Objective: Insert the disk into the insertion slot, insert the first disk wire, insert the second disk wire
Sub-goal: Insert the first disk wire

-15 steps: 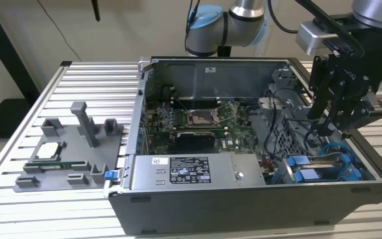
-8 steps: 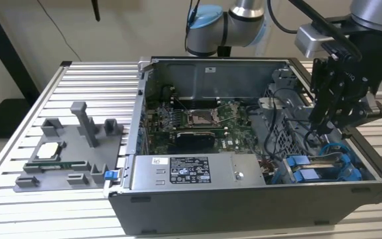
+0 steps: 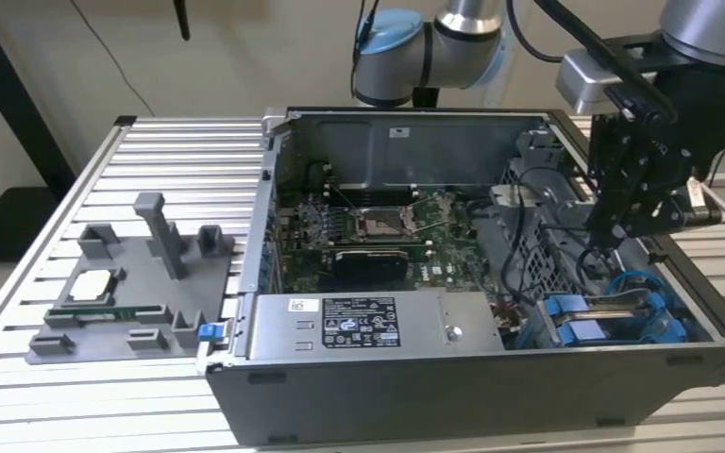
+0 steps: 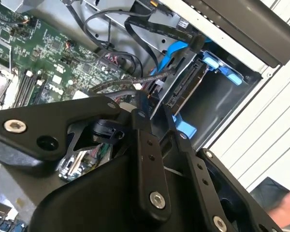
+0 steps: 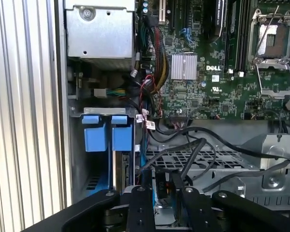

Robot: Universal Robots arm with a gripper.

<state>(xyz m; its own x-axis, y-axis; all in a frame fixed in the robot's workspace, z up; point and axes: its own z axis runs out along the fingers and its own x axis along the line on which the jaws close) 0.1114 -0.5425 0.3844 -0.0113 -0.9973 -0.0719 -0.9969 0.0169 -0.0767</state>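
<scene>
The disk (image 3: 617,304) sits edge-up in its blue carrier inside the insertion slot (image 5: 94,181), at the case's front corner on the exterior view's right. In both wrist views its blue tabs (image 5: 108,133) and its connector edge (image 4: 186,89) show. My gripper (image 3: 615,236) hangs inside the case just above and behind the disk. Its black fingers (image 5: 140,208) are shut on a small black connector (image 5: 162,187) at the end of a dark disk wire (image 4: 130,82). That wire loops back over the perforated metal plate (image 5: 208,162). The connector is a short way from the disk's edge, not touching it.
The open black case (image 3: 463,387) lies on a slatted metal table (image 3: 35,396). A grey labelled power-supply box (image 3: 362,323) and the motherboard (image 3: 376,226) fill its middle. Loose cables (image 5: 154,72) crowd the space beside the drive bay. A grey fixture tray (image 3: 124,293) stands on the exterior view's left.
</scene>
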